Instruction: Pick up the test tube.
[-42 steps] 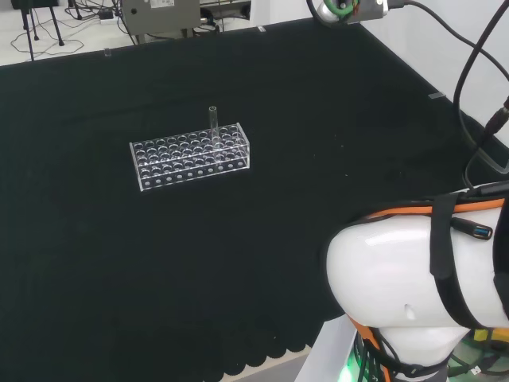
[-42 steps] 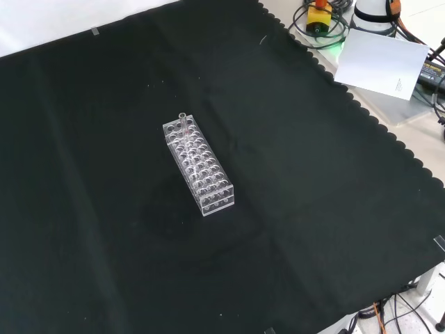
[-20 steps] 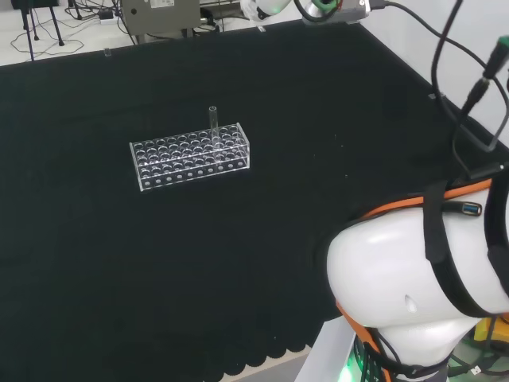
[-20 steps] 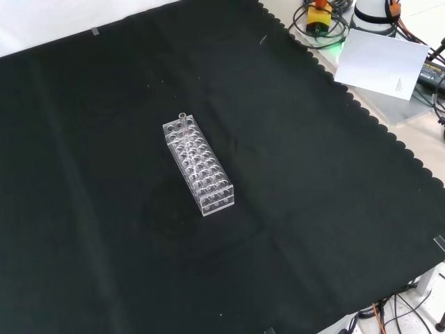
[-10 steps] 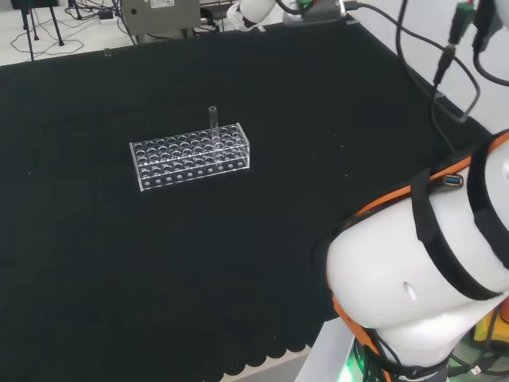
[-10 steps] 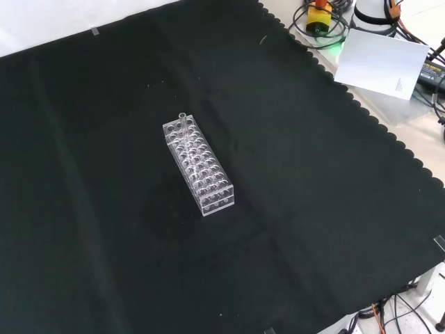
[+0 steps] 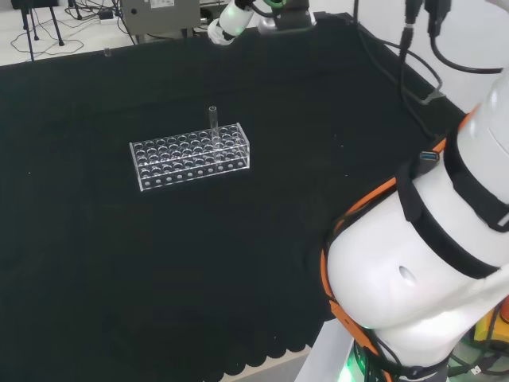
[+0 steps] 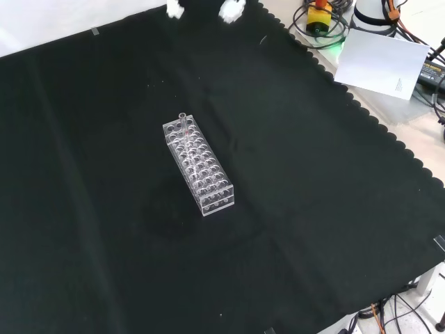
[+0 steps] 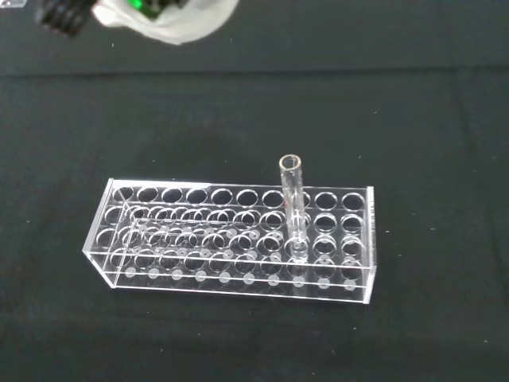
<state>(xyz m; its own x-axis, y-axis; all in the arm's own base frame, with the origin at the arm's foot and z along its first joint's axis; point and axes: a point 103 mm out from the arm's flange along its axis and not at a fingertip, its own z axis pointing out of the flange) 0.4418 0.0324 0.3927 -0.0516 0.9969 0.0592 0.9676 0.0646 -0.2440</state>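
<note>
A clear test tube (image 7: pixel 212 118) stands upright in a hole near one end of a clear plastic rack (image 7: pixel 191 156) in the middle of the black cloth. From the front, the tube (image 8: pixel 183 120) rises at the rack's (image 8: pixel 201 170) far end. The wrist view looks down on the tube (image 9: pixel 293 203) and the rack (image 9: pixel 238 239) from some way off. The hand (image 7: pixel 229 16) hangs high at the head view's top edge, well beyond the rack and apart from it. Its white parts (image 8: pixel 229 8) show at the front view's top edge. Nothing is in it.
The arm's big white links (image 7: pixel 413 263) stand at the head view's right, with black cables above them. Past the cloth's scalloped edge (image 8: pixel 361 111) in the front view lie a white sheet (image 8: pixel 382 59), cables and a yellow and red button (image 8: pixel 319 14).
The arm has swung and its links have risen in the head view. The hand has travelled left along that view's top and has come into the front view's top edge. Rack and tube stay put.
</note>
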